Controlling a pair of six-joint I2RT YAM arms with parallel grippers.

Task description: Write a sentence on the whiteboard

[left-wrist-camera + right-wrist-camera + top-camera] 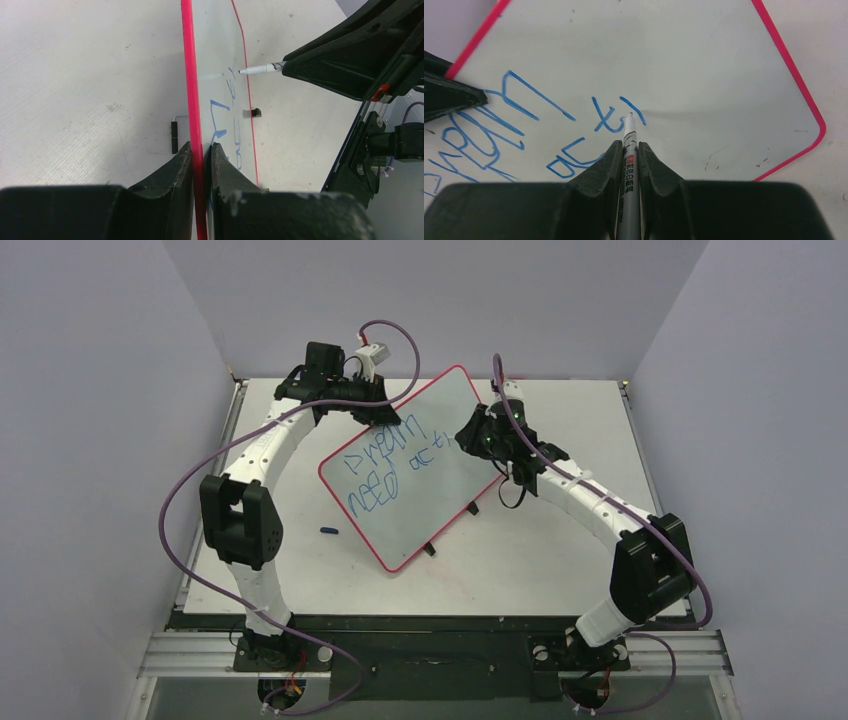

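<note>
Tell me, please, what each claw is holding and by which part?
The left claw pinches the flat red-rimmed white whiteboard by its edge; the right claw grips the slim white marker pen by its barrel.

From above the sentence (385,465) is small but readable, the blue speck (329,531) unidentifiable. The right wrist view cuts off the rear of the marker (629,150).
</note>
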